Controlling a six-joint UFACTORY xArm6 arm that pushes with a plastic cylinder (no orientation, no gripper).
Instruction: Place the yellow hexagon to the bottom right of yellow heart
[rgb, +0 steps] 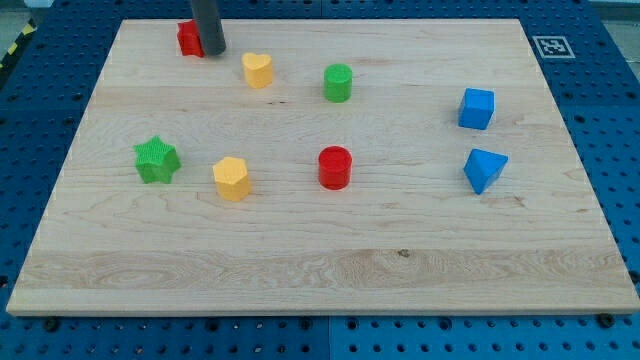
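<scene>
My tip (212, 52), a bare rod with no fingers to spread, touches the red block (188, 38) at top left, far from the yellow hexagon (231, 178) below the yellow heart (257, 70), so I risk clipping the heart on this wooden board (400, 270) over blue pegboard (620, 150).

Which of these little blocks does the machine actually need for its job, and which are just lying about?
Needed for the job:
yellow hexagon
yellow heart
my tip, beside the red block at the view's top left

Just lying about:
green star
green cylinder
red cylinder
blue cube
blue wedge-like block
</scene>
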